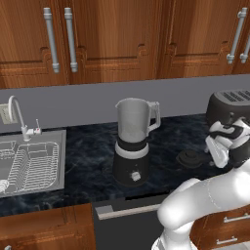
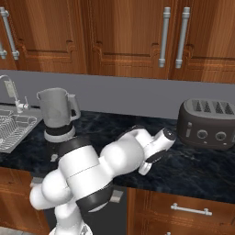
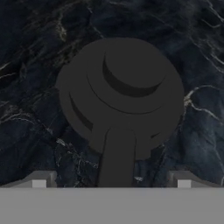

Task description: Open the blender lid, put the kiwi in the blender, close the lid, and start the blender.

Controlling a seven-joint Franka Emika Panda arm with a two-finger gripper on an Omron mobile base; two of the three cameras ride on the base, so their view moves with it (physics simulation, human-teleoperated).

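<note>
You have the blender lid (image 3: 120,98) off the jar already: it lies flat on the dark marble tabletop (image 3: 35,57), at about three o'clock from the blender (image 1: 132,146) in the left base view, near the toaster (image 2: 206,121). The jar's mouth stands open. In the hand view the lid sits dead centre below the camera, and your end effector (image 3: 111,183) hovers over it with its fingers spread wide and the lid's handle between them.

So the opening step looks finished, and the kiwi step has yet to begin. I cannot tell where the kiwi is from these views; no green fruit shows on the visible stretch of tabletop, nor by the sink (image 1: 29,166) at nine o'clock from the blender.

Your next move calls for lifting clear of the lid without nudging it, then finding the kiwi, probably off to one side, and approaching it with the fingers wide.
</note>
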